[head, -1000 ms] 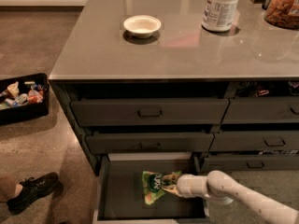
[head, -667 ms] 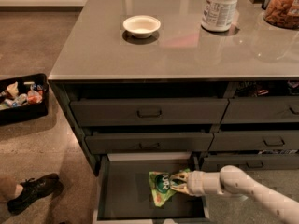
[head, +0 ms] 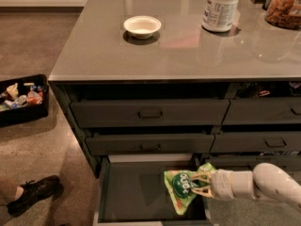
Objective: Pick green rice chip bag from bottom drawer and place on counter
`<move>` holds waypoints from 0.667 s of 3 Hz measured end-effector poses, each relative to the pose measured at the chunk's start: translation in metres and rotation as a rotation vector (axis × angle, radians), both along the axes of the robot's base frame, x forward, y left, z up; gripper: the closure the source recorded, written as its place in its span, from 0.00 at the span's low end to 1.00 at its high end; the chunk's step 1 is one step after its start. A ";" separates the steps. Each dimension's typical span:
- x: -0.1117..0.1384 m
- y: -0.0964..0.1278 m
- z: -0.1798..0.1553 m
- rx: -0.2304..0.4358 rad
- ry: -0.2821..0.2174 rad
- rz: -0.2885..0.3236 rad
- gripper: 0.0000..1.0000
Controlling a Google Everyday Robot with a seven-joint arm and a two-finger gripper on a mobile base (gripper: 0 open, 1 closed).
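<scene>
The green rice chip bag [head: 181, 187] is bright green with a dark round logo and hangs tilted above the right part of the open bottom drawer [head: 127, 192]. My gripper [head: 201, 184] comes in from the right on a white arm and is shut on the bag's right edge, holding it off the drawer floor. The grey counter [head: 178, 46] spans the top of the cabinet above.
On the counter stand a white bowl [head: 142, 26], a white tub [head: 223, 6] and a jar of snacks [head: 283, 6]. A black bin of snack packets [head: 21, 98] sits on the floor at left. A person's shoe [head: 33, 192] is at lower left.
The gripper has lifted the bag and drawn it to the right, higher above the drawer floor than before.
</scene>
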State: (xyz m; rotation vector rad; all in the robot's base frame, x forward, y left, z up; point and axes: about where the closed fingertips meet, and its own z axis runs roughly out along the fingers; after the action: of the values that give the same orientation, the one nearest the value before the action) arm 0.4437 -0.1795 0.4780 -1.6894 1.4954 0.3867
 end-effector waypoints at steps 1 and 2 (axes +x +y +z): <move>-0.029 -0.024 0.074 -0.095 -0.105 0.021 1.00; -0.047 -0.035 0.156 -0.206 -0.225 0.021 1.00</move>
State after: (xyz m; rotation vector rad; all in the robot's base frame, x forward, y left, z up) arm 0.3967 -0.2147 0.6340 -1.8433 1.3889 0.0503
